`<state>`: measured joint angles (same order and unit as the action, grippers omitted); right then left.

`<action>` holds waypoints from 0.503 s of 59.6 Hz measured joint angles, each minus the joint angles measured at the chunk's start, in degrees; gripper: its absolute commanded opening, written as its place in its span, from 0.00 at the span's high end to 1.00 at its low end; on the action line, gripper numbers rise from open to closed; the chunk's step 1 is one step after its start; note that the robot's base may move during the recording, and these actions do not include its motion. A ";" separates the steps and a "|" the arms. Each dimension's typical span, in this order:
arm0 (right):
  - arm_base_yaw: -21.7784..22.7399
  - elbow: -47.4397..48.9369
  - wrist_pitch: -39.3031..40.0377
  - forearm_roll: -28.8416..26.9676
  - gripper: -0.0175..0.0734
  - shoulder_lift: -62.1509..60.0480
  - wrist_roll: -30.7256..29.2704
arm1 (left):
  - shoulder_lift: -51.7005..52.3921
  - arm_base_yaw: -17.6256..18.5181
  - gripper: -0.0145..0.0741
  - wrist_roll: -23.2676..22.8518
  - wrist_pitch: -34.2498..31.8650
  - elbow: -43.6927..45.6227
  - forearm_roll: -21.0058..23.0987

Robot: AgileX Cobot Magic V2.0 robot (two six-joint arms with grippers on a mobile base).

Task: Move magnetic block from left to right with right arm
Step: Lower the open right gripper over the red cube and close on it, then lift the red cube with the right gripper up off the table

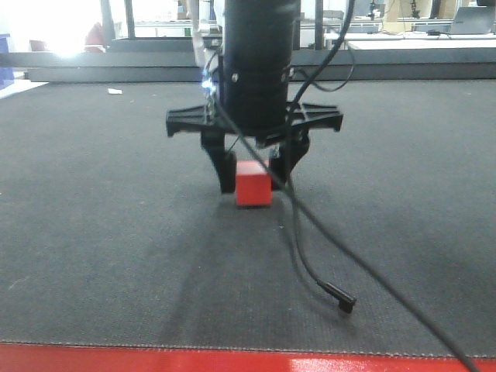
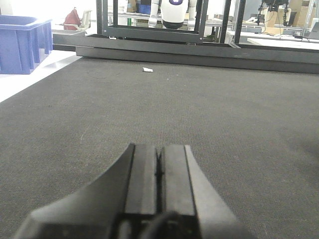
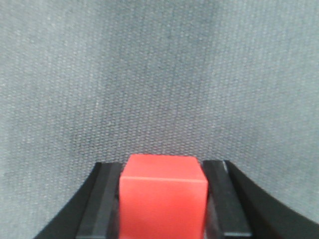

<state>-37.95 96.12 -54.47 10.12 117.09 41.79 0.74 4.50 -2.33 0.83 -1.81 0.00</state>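
Pressing flat together, the two jaws of the left gripper [image 2: 159, 149] leave only a thin dark seam between them and hold nothing. That gripper sits well above the grey mat [image 2: 224, 114].

In the front view, a small white scrap [image 1: 115, 91] lies on the mat far behind the magnetic block [image 1: 253, 186] and well off to its left in the picture. The block itself is held just off the mat with its bottom face down, a plain red cube standing square. The right gripper [image 1: 253, 180] hangs straight above the block, its thick black body rising out of the top of the picture. Its jaws reach down on either side of the block. One dark finger [image 1: 226, 169] touches the block's left face, and the other is tucked against the block's upper right corner.

The right wrist view shows the magnetic block [image 3: 163, 199] filling the space between the two jaws of the right gripper [image 3: 163, 167]. They are spread just as wide as the block and closed in on its side faces, with no clear gap on either side.

A thin black cable [image 1: 298, 232] drops from the arm just to the right of the block and runs forward across the mat. Its loose plug end [image 1: 341, 298] lies in front of the block and to its right. A glossy red strip [image 1: 232, 360] edges the mat nearest the camera, well in front of the block.
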 measured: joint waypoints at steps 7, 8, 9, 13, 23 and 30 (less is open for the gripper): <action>2.35 0.00 0.00 -0.23 0.59 -3.75 -3.50 | 0.00 0.00 0.97 0.00 0.00 0.00 0.00; 2.76 -0.13 0.00 -0.25 0.59 -4.35 -4.05 | 0.00 0.00 0.97 0.00 0.00 0.00 0.00; 3.16 -0.27 0.00 -0.38 0.59 -4.96 -4.60 | 0.00 0.00 0.97 0.00 0.00 0.00 0.00; 5.44 -1.74 0.00 -0.51 0.59 -8.36 -7.48 | 0.00 0.00 0.97 0.00 0.00 0.00 0.00; 11.67 -9.79 0.58 -0.86 0.59 -17.64 -13.15 | 0.00 0.00 0.97 0.00 0.00 0.00 0.00; 16.92 -17.82 2.29 -0.86 0.59 -25.51 -16.81 | 0.00 0.00 0.97 0.00 0.00 0.00 0.00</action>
<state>-21.03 78.30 -52.19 9.26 91.57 24.98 0.74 4.50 -2.33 0.83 -1.81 0.00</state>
